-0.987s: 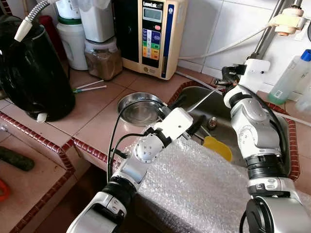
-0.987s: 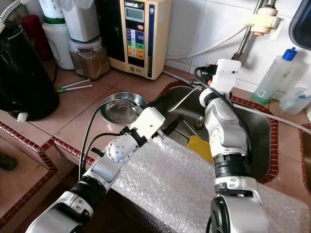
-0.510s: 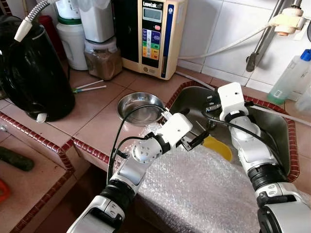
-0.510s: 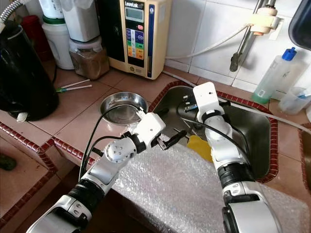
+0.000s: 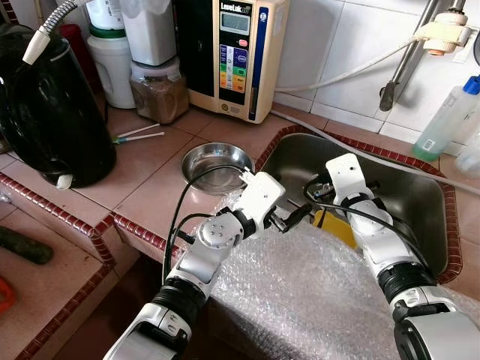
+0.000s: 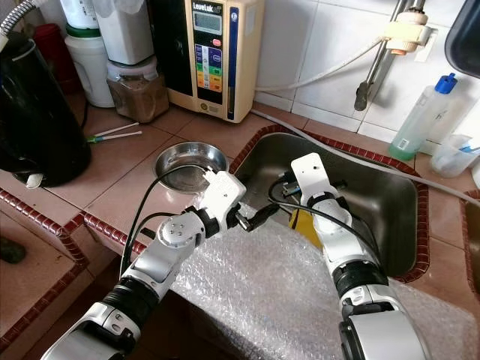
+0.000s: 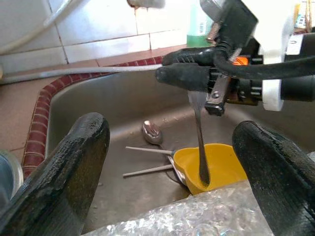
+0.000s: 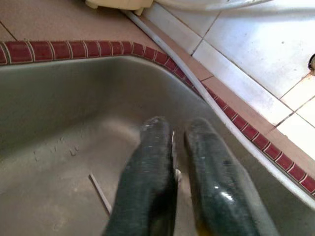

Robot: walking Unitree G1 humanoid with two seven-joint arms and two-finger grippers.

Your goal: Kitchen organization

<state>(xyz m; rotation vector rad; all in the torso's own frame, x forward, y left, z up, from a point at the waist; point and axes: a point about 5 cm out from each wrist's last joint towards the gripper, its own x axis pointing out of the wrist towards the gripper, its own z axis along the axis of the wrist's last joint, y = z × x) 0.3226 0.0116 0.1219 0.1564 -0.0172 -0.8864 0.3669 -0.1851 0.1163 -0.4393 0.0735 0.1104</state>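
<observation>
My right gripper [image 7: 197, 78] is low over the steel sink [image 5: 300, 154], shut on a thin metal utensil [image 7: 198, 137]. The utensil hangs straight down, its lower end inside a yellow cup [image 7: 216, 164] that lies in the sink against the bubble wrap [image 5: 315, 292]. In the right wrist view its fingers [image 8: 152, 172] pinch the utensil's edge. My left gripper [image 5: 291, 216] is open just left of the cup, above the bubble wrap's edge, holding nothing. A spoon [image 7: 152, 132] and two thin metal utensils [image 7: 147, 150] lie on the sink floor.
An empty steel bowl [image 5: 217, 159] sits on the tiled counter left of the sink. A black kettle [image 5: 45, 112], jars [image 5: 159, 90] and a water machine [image 5: 236, 52] line the back. A tap [image 5: 394, 75], a hose and a plastic bottle [image 5: 450, 120] stand behind the sink.
My right arm has come down from near the tap into the sink, bringing the utensil's end into the yellow cup. The left gripper has come down slightly.
</observation>
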